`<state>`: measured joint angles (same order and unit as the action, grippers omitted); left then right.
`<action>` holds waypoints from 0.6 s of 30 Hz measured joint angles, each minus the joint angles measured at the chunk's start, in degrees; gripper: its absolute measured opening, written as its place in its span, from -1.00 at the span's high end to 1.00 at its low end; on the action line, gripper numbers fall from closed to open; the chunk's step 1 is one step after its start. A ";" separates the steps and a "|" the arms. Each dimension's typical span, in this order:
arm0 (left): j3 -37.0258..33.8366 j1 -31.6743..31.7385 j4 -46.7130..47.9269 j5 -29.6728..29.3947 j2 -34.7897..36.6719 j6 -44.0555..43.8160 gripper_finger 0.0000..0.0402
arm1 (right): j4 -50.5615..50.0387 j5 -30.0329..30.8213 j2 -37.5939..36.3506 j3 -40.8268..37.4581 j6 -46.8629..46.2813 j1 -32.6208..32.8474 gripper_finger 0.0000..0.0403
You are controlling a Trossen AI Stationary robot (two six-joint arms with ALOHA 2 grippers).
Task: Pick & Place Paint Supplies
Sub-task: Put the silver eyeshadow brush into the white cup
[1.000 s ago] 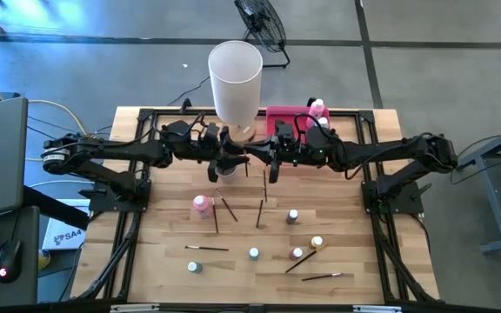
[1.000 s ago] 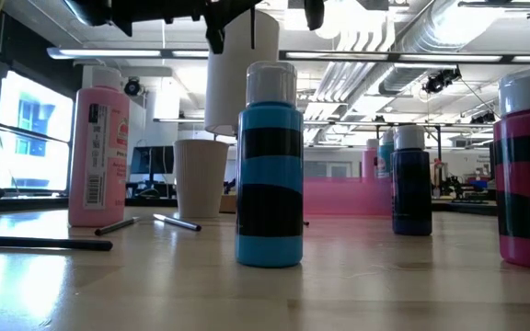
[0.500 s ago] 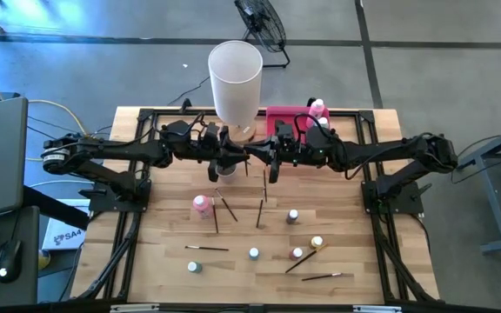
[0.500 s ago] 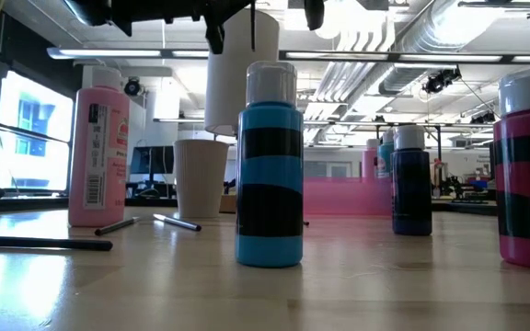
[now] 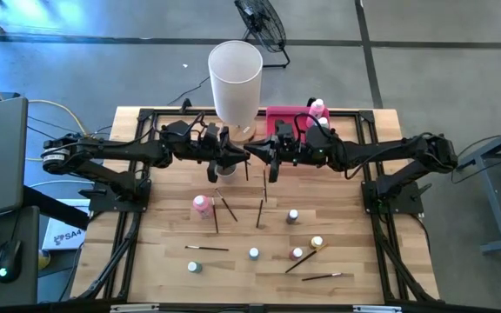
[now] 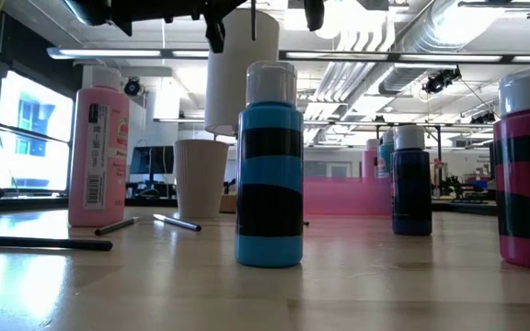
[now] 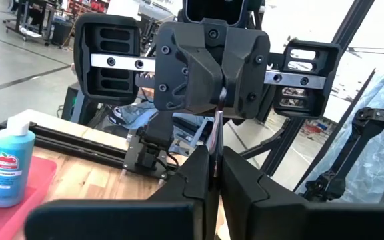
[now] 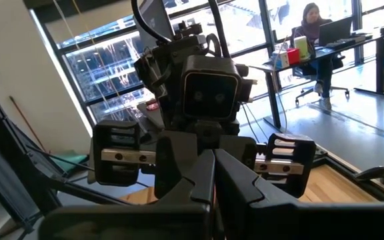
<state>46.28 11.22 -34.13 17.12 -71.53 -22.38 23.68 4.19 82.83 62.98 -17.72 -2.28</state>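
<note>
While both arms meet mid-table, near the back edge: brush handover, by my reading.
L grip: left gripper [image 5: 236,156] fingers pinched on thin paintbrush [image 7: 216,137].
R grip: right gripper [image 5: 269,158] facing it, closed on same brush.
Other supplies: pink bottle [image 5: 201,205], small bottles, brushes loose on table nearer front.
Next: probably R lets go; L carries brush to small cup [image 5: 235,78] just below.

A pale wooden plank table [image 5: 346,209] with a smooth, faintly glossy top holds a shiny plastic teal paint bottle [image 6: 270,165]. The tall white cylinder [image 5: 236,80] looks matt, like paper. The dark arm housings [image 7: 209,63] appear to be matt plastic.
</note>
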 joint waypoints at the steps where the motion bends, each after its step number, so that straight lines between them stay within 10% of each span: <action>1: 0.00 0.00 -0.02 0.00 0.00 0.10 0.93 | 0.01 -0.02 0.00 0.00 0.01 0.00 0.98; 18: -0.02 0.04 0.58 -0.15 0.00 -0.36 0.92 | 0.70 -1.70 -0.34 -0.02 0.01 0.04 0.92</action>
<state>46.26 11.26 -33.55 16.98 -71.53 -22.74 24.38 2.48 82.49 62.96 -17.71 -2.24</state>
